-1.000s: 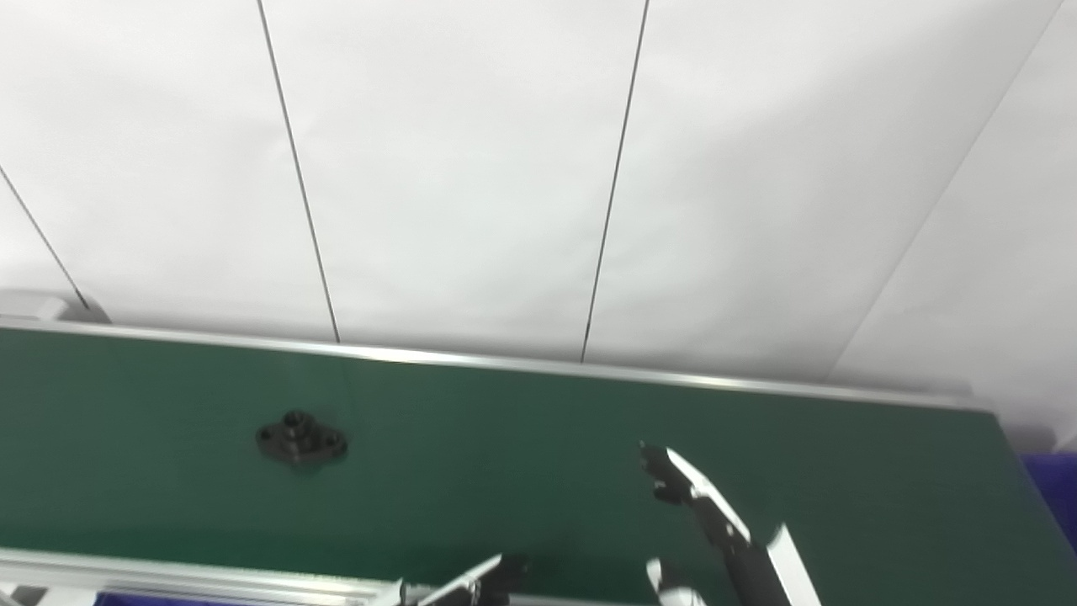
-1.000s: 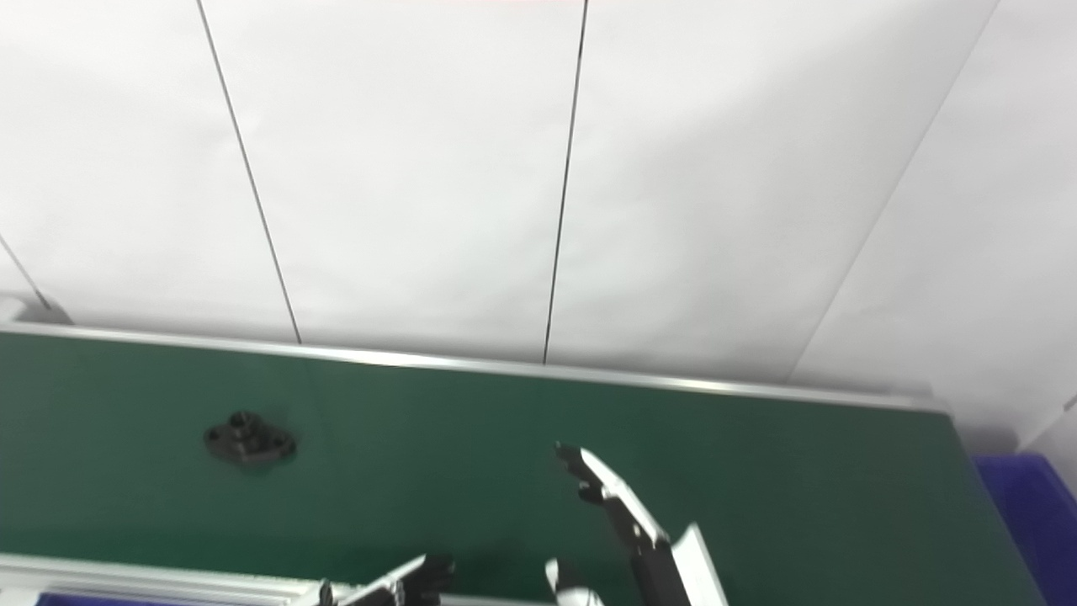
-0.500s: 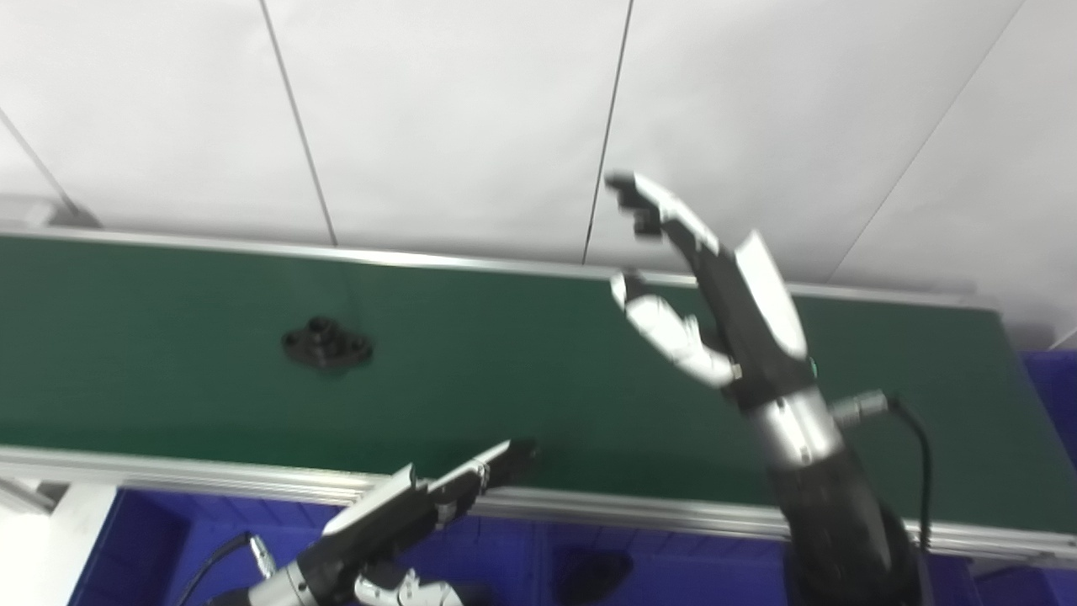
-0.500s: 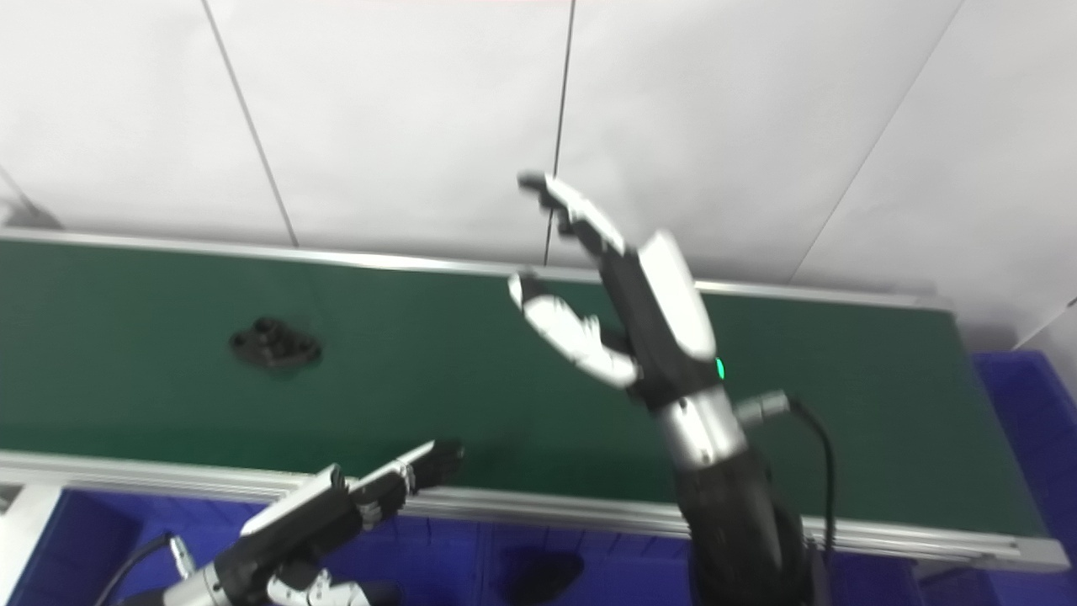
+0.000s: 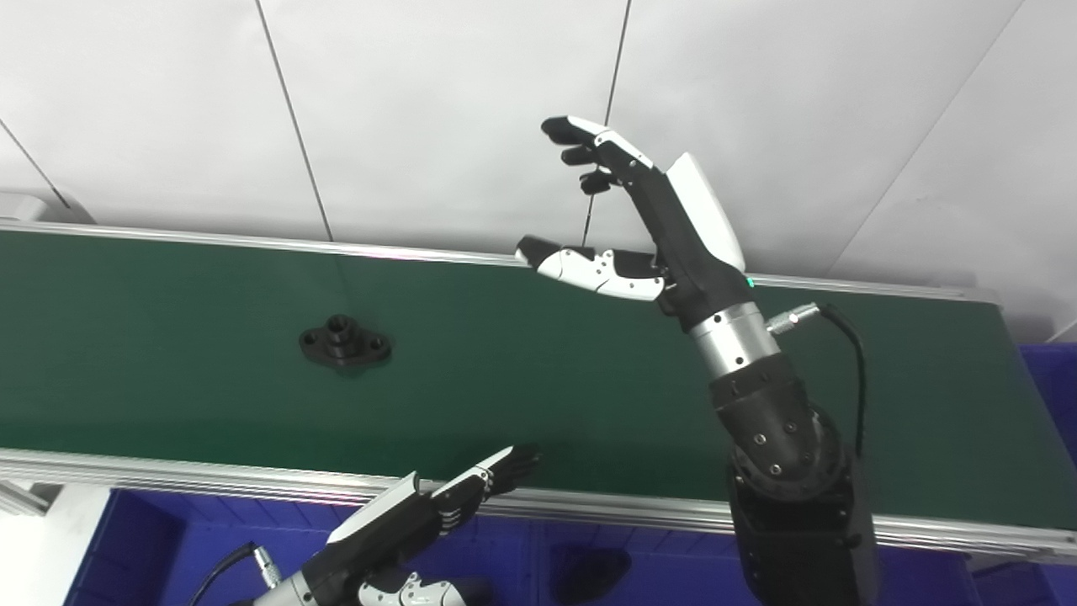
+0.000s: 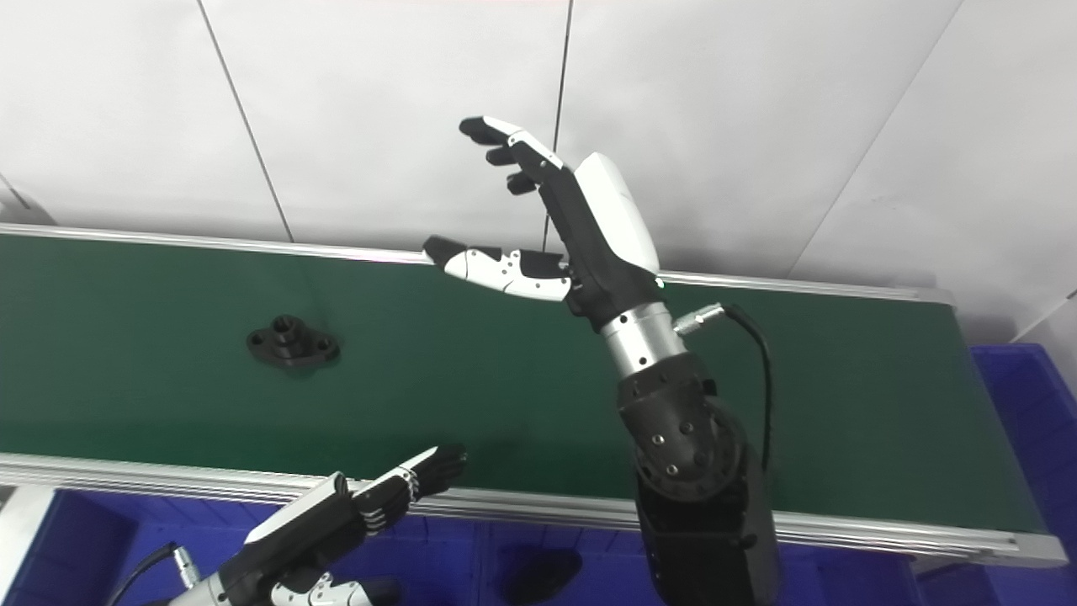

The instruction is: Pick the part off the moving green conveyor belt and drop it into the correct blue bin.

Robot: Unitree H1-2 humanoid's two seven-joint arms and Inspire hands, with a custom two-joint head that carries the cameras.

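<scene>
Robot hands wait for a small black part riding on the long green belt.

The flat black metal part with round holes (image 5: 345, 344) lies on the green conveyor belt (image 5: 168, 396), left of the middle, and nothing touches it. The right robot hand (image 5: 665, 240) is up high, spread wide and empty, likely ready to come down on the part. The left robot hand (image 5: 421, 513) stretches flat and empty by the near silver rail (image 5: 168, 480), just waiting. Blue plastic bins (image 5: 143, 547) sit below the rail to catch parts. No words or labels can be read.
</scene>
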